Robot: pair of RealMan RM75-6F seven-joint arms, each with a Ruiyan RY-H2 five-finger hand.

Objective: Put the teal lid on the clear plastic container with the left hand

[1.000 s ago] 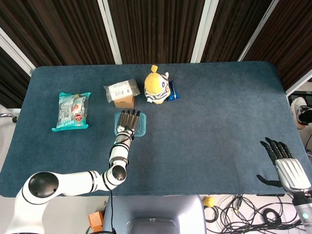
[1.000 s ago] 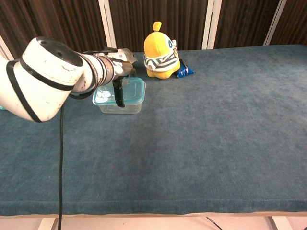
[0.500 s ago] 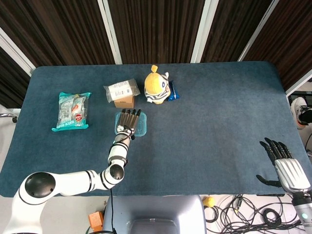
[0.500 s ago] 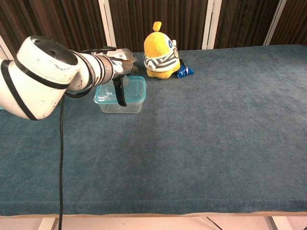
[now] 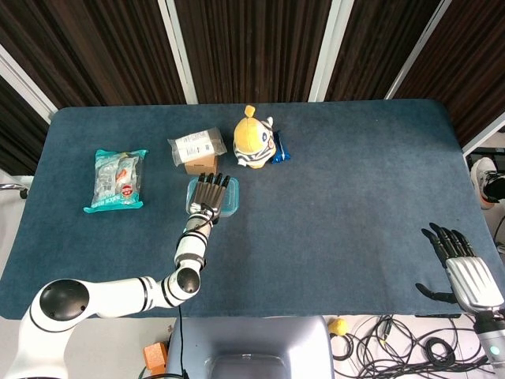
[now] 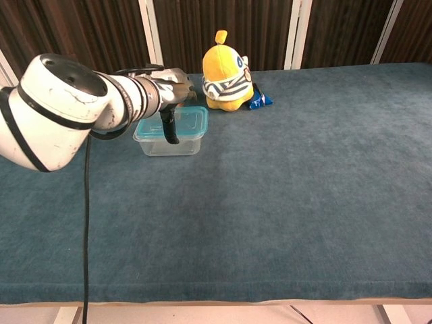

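The clear plastic container [image 6: 169, 145] stands left of the table's middle, with the teal lid [image 6: 192, 119] lying level on top of it. My left hand [image 6: 167, 96] is held open above the lid, fingers stretched out toward the far side and the thumb hanging down over the front edge. From the head view the left hand [image 5: 209, 193] covers most of the lid [image 5: 230, 200]. My right hand [image 5: 462, 267] hovers open by the table's near right corner, holding nothing.
A yellow plush toy [image 5: 253, 144] with a blue packet [image 5: 282, 151] beside it stands just behind the container. A small cardboard box under a plastic-wrapped pack [image 5: 197, 149] sits at the back left. A teal snack bag [image 5: 117, 180] lies further left.
The lid has settled from tilted to level on the container. Hand and container have shifted slightly toward the far side of the table. The right hand has not moved.
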